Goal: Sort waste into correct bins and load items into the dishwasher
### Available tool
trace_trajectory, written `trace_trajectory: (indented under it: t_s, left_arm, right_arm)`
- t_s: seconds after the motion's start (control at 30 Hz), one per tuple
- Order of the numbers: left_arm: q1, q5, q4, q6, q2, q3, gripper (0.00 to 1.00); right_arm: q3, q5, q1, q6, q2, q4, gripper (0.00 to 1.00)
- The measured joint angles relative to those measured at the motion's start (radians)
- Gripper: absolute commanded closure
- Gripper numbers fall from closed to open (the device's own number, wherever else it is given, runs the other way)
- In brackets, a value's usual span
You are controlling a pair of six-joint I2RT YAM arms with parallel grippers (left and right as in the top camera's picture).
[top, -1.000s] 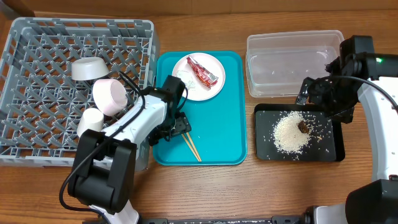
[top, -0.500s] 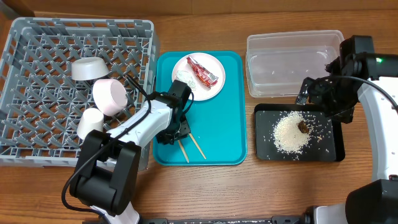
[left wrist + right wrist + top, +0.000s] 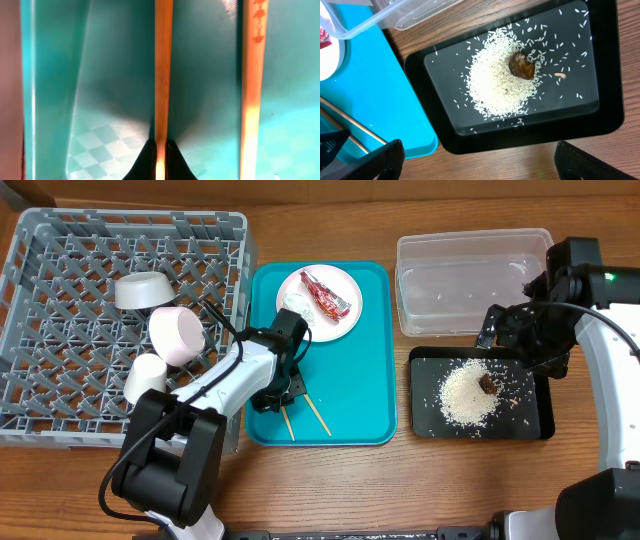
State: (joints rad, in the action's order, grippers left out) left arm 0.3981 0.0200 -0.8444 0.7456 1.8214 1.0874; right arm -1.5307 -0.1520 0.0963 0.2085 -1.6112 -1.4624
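Observation:
My left gripper [image 3: 287,393] is low over the teal tray's near left corner, shut on one wooden chopstick [image 3: 287,421] [image 3: 163,75]. In the left wrist view the black fingertips [image 3: 150,160] pinch that stick. The other chopstick [image 3: 317,416] [image 3: 252,75] lies loose beside it. The white plate [image 3: 338,326] holds the red wrapper [image 3: 326,295] and a white paper wad [image 3: 293,302]. Rice [image 3: 468,393] [image 3: 495,85] and a brown lump [image 3: 521,66] lie in the black tray [image 3: 535,418]. My right gripper [image 3: 512,338] [image 3: 480,165] hangs open above that tray's far edge.
The teal tray [image 3: 360,380] lies at centre. On the left, the grey dish rack [image 3: 60,280] holds a white bowl [image 3: 143,290], a pink bowl [image 3: 177,335] and a white cup [image 3: 146,377]. A clear tub [image 3: 470,280] stands behind the black tray.
My left gripper has closed on one chopstick. The pair, which lay together, has split, and the held stick has swung to the left. The right arm has not moved.

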Motion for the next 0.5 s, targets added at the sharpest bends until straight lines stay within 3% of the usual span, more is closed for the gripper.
trace_trajectory:
  t_s: [0.17,0.5]
  left_arm:
    - [0.000,0.003,-0.106,-0.039,0.000,0.075,0.96]
    - [-0.022,0.068,-0.348,-0.219,-0.076,0.441,0.96]
  right_arm:
    - [0.000,0.000,0.000,0.000,0.000,-0.005,0.03]
    - [-0.001,0.000,0.000,0.001,0.000,-0.004,0.02]
